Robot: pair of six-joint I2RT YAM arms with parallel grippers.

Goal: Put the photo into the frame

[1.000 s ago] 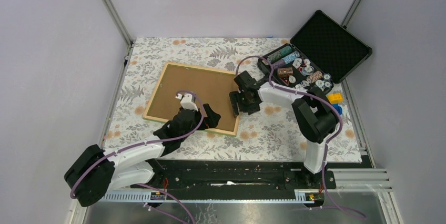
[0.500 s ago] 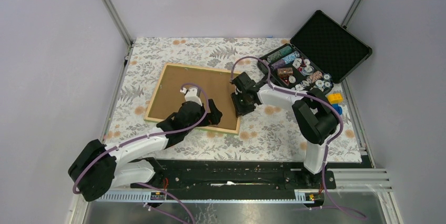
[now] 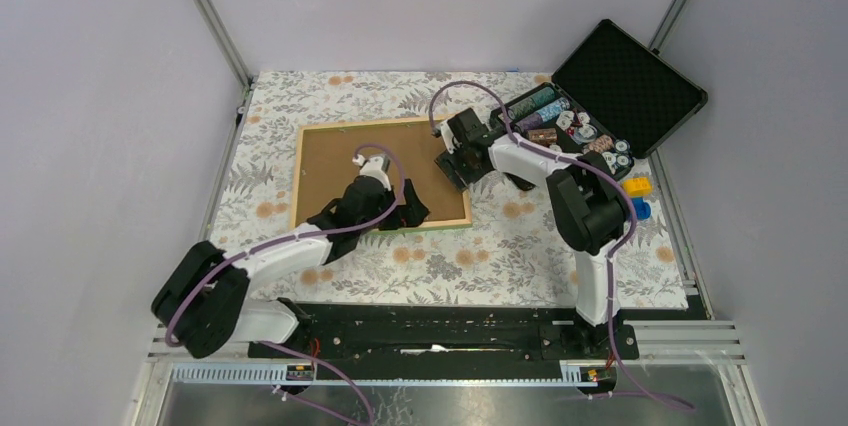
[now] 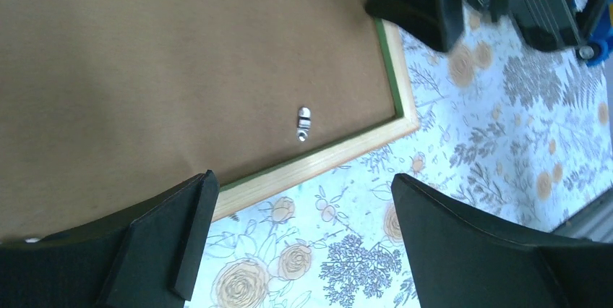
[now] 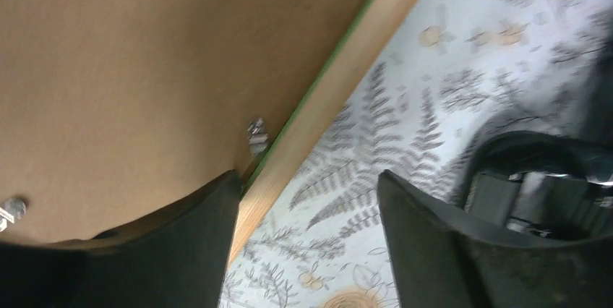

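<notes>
The frame (image 3: 385, 124) lies face down on the floral cloth, light wood rim up, with the brown backing panel (image 3: 350, 156) in it. The photo is not visible. My left gripper (image 3: 408, 208) is open at the frame's near right edge; in the left wrist view (image 4: 300, 192) one finger is over the panel and the other over the cloth, with the wood rim (image 4: 325, 156) between. My right gripper (image 3: 452, 161) is open at the frame's right edge; in the right wrist view (image 5: 307, 185) it straddles the rim (image 5: 347, 62). Small metal tabs (image 4: 303, 123) (image 5: 255, 133) sit on the panel.
An open black case (image 3: 620, 76) with several chips (image 3: 565, 136) stands at the back right. A yellow block (image 3: 637, 187) and a blue block (image 3: 641, 209) lie by the right edge. Grey walls close in the table.
The frame has turned anticlockwise and now lies squarer to the table. My left gripper moved right and farther along its near edge; my right gripper moved farther back with the right edge.
</notes>
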